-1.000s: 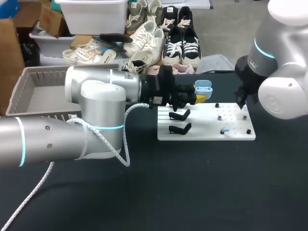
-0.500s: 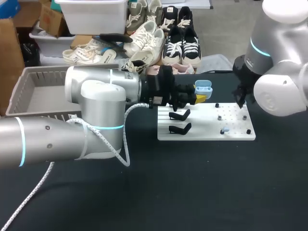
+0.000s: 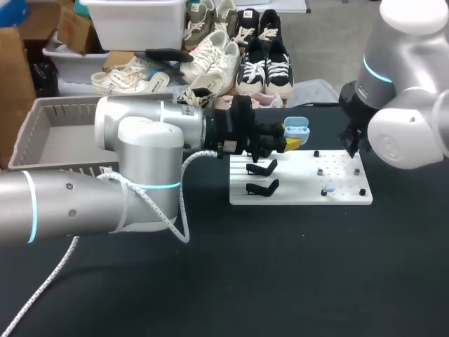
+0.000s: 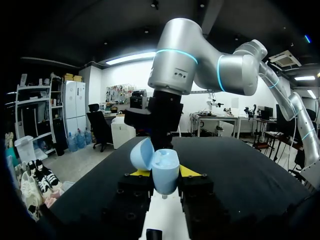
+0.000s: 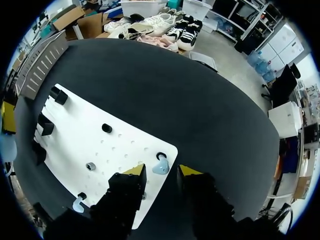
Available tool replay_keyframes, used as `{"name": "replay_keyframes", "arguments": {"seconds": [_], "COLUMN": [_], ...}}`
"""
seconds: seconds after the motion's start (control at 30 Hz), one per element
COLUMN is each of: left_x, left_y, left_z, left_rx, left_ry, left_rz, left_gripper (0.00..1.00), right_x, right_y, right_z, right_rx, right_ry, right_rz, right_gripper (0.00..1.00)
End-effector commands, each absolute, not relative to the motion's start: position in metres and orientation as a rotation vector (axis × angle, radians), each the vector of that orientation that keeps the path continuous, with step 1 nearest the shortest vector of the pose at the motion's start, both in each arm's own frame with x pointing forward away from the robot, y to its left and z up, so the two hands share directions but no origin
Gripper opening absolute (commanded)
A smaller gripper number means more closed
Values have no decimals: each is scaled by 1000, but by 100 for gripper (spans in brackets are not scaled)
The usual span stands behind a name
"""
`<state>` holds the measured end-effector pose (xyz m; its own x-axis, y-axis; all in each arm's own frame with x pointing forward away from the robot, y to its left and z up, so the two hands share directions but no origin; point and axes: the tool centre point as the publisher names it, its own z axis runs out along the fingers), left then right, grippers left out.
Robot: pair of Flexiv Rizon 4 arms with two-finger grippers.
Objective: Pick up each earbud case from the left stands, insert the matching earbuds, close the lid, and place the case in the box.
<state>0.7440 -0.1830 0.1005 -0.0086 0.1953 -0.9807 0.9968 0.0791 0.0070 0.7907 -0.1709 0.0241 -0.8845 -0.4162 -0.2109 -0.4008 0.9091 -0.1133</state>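
My left gripper (image 4: 164, 172) is shut on a light blue earbud case (image 4: 160, 167) with its lid open, held above the far left edge of the white board (image 3: 302, 179); in the head view the case (image 3: 295, 128) shows just past the yellow fingertips. Two black stands (image 3: 261, 167) on the board's left side are bare. My right gripper (image 5: 162, 172) hangs over the board's far right corner, open, its tips on either side of a light blue earbud (image 5: 161, 166) without touching it. A second earbud (image 5: 78, 204) sits near the board's front edge (image 3: 327, 189).
A grey basket (image 3: 49, 133) stands at the table's far left, partly behind my left arm. Small black pegs (image 3: 362, 191) dot the board's right half. Black tabletop lies in front of the board.
My right arm has shifted slightly left over the board's far right corner. The left arm and the case have not moved.
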Motion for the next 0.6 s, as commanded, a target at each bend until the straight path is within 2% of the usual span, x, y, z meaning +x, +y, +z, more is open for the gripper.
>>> {"name": "replay_keyframes", "arguments": {"seconds": [0.03,0.2,0.33,0.6], "left_x": [743,743,743,743], "left_y": [-183,-183,-183,-183], "left_z": [100,100,100,100], "left_rx": [1287,1287,1287,1287], "left_ry": [1388,1388,1388,1388], "left_rz": [-1048,-1048,-1048,-1048], "left_gripper": [0,0,0,0], "right_x": [793,794,794,796], "right_y": [-171,-172,-172,-170], "right_z": [23,23,23,22], "right_rx": [-616,-614,-617,-627], "right_ry": [2849,2853,2853,2856], "right_rz": [-96,-95,-95,-101], "right_gripper": [38,36,29,29]}}
